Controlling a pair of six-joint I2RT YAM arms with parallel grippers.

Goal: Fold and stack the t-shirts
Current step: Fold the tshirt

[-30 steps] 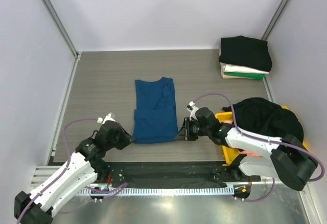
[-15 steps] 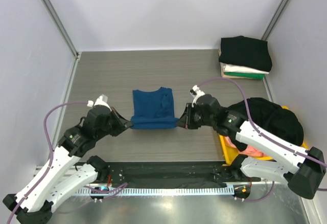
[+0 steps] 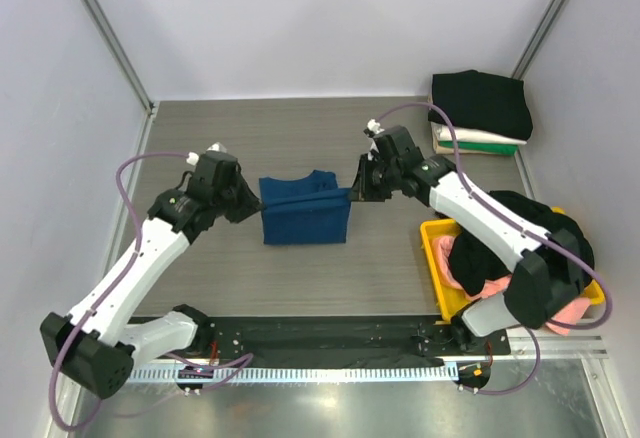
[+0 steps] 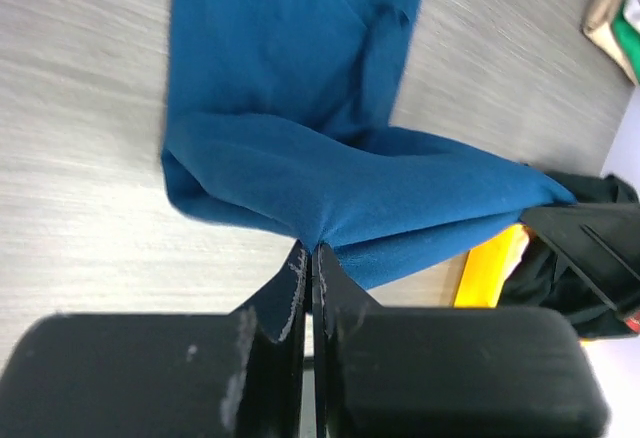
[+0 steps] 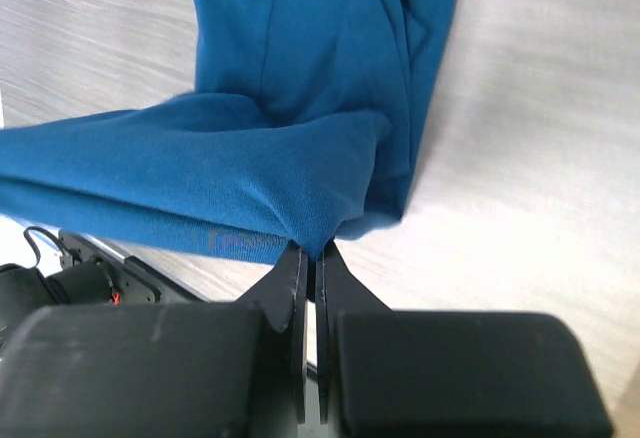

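Left gripper (image 3: 250,201) pinched shut on blue t-shirt (image 3: 305,220) hem corner | right gripper (image 3: 352,190) likewise on the opposite corner | hem now carried from near table (image 3: 200,138) edge up toward the collar end | half-fold still under way, seemingly unreleased

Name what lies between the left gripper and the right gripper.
The blue t-shirt, partly folded, spans the stretch between the left gripper and the right gripper, each pinching one side of it. The top external view shows this.
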